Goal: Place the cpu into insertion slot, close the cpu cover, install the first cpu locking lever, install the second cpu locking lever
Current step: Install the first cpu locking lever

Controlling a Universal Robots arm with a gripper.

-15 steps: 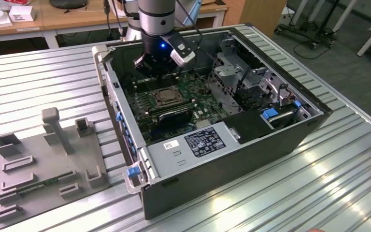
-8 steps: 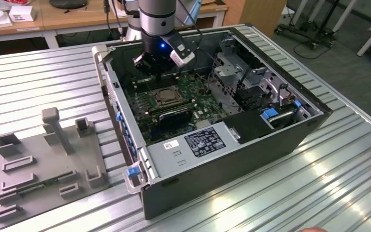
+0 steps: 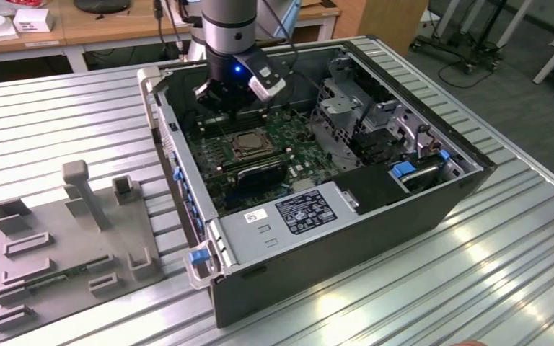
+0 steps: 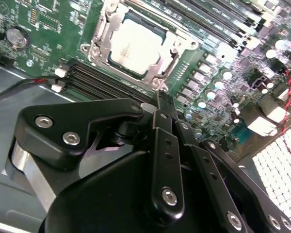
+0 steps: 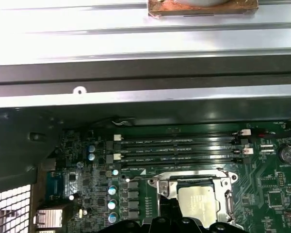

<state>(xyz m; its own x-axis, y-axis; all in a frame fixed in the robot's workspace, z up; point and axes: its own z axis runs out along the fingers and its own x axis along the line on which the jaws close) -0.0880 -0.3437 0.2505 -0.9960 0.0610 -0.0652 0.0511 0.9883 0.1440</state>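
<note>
The closed hand [image 4: 158,99] hangs near the cpu [image 4: 136,46] in an open computer case [image 3: 354,245] on a ribbed metal table [image 3: 508,274], wooden desks [image 3: 104,29] behind.

Slatted table [image 3: 508,288] — computer case [image 3: 354,252], grey fixture [image 3: 66,252]

Exterior view high over the computer case [image 3: 354,267], both wrist views close, sharing the cpu [image 4: 136,46] [image 5: 199,201].
</note>
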